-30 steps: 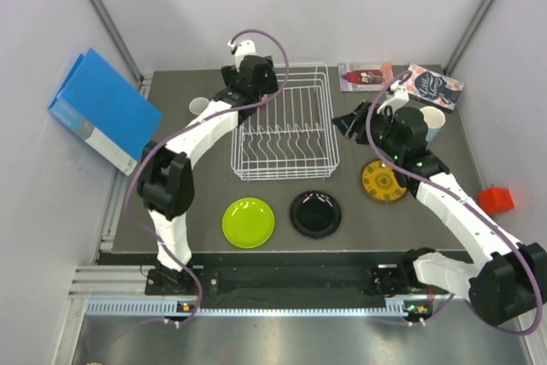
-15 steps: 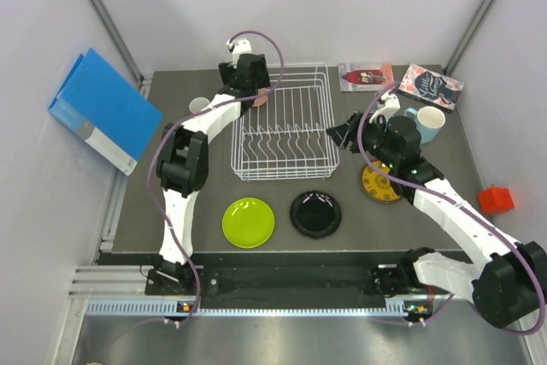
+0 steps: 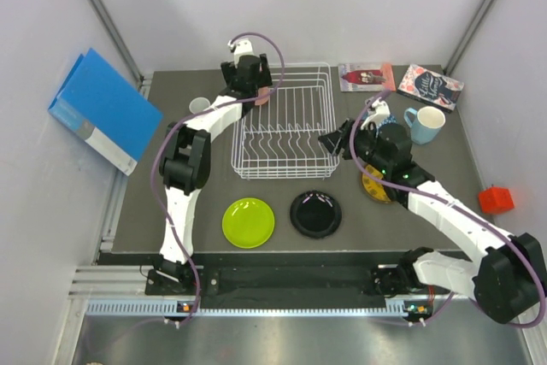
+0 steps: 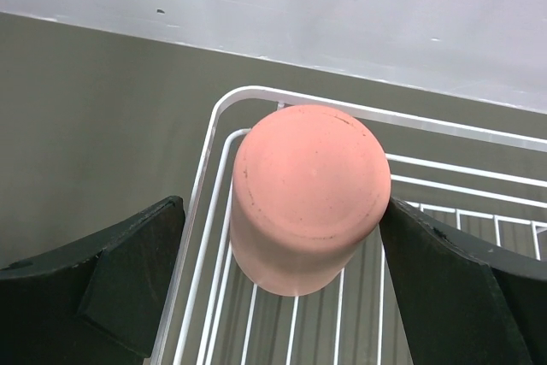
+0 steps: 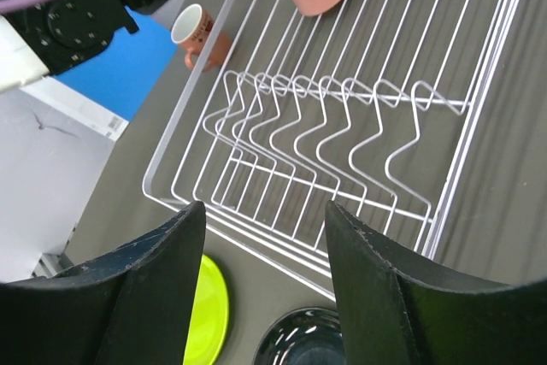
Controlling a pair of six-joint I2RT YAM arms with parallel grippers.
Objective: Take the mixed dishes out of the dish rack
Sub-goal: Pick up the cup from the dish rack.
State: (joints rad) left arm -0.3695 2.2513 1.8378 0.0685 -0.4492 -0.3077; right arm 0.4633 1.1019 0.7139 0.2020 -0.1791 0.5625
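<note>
The white wire dish rack [image 3: 286,121] stands mid-table. An upside-down salmon cup [image 4: 308,194] sits in its back-left corner [image 3: 264,97]. My left gripper [image 4: 280,211] is open and straddles the cup: the right finger [image 4: 453,279] is at its side, the left finger [image 4: 128,271] stands apart. My right gripper [image 5: 265,228] is open and empty, hovering at the rack's front-right [image 3: 329,138]. On the table lie a lime-green plate [image 3: 248,221], a black plate [image 3: 315,214], a yellow patterned plate [image 3: 373,184] partly under my right arm, a light blue mug [image 3: 425,124] and a pink cup [image 3: 198,106].
A blue binder [image 3: 102,108] leans at the left wall. Two books [image 3: 366,75] [image 3: 434,85] lie at the back right. A small red object [image 3: 496,200] sits near the right edge. The rack's upright tines [image 5: 342,126] carry nothing.
My left arm has folded in and its gripper has settled around the salmon cup at the rack's back-left corner. My right gripper has moved left toward the rack's right edge.
</note>
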